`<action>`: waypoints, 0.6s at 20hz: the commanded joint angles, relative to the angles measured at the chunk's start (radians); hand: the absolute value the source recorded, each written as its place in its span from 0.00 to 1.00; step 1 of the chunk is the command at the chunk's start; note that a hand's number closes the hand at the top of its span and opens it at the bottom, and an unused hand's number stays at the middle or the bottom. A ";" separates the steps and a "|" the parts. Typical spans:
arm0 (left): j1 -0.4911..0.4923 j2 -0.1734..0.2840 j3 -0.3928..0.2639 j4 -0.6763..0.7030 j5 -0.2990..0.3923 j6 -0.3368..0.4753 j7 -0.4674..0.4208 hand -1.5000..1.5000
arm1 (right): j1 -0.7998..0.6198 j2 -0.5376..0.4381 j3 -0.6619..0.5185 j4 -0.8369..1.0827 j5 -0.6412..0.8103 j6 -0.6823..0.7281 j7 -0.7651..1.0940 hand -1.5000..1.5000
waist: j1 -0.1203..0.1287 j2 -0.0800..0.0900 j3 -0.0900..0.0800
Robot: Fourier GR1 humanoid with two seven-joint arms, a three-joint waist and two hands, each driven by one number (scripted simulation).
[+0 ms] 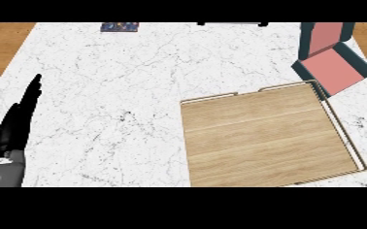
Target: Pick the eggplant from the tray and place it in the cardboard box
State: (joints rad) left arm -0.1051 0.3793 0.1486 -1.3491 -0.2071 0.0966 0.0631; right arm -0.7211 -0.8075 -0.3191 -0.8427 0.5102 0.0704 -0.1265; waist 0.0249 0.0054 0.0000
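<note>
- The white marbled tabletop point(129, 106) fills the view, with wood flooring showing at its far corners.
- A wooden tray point(265, 136) lies at the right, and its board looks bare: you see no eggplant on it or anywhere else in view.
- The box point(329, 58), teal outside and pink inside, sits just beyond the tray's far right corner, partly cut off by the frame edge. It does not look like plain cardboard, so confirm it is the target.
- Your left hand point(18, 126) rests at the left edge, fingers straight and pointing up, holding nothing. It is well apart from both tray and box.
- Your right hand does not show at all, so you cannot tell whether it carries the eggplant.
- The risk, as I judge it: with the eggplant unseen, you may reach at a bare tray or release blind near the box.
- The box's raised flaps could also catch a hand coming in low from the tray side.
- A small dark item point(120, 26) and a dark bar point(233, 24) lie at the far edge, out of the way.
</note>
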 commanded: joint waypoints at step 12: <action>-0.065 0.003 0.008 0.019 0.000 -0.030 0.016 0.50 | -0.323 0.102 0.041 0.525 0.125 -0.162 -0.031 1.00 | 0.040 0.020 0.003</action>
State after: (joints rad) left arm -0.1535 0.3650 0.1414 -1.3339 -0.2241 0.0918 0.0688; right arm -1.0138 -0.7087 -0.2865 -0.4231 0.6023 -0.0557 -0.1317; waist 0.0550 0.0194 0.0015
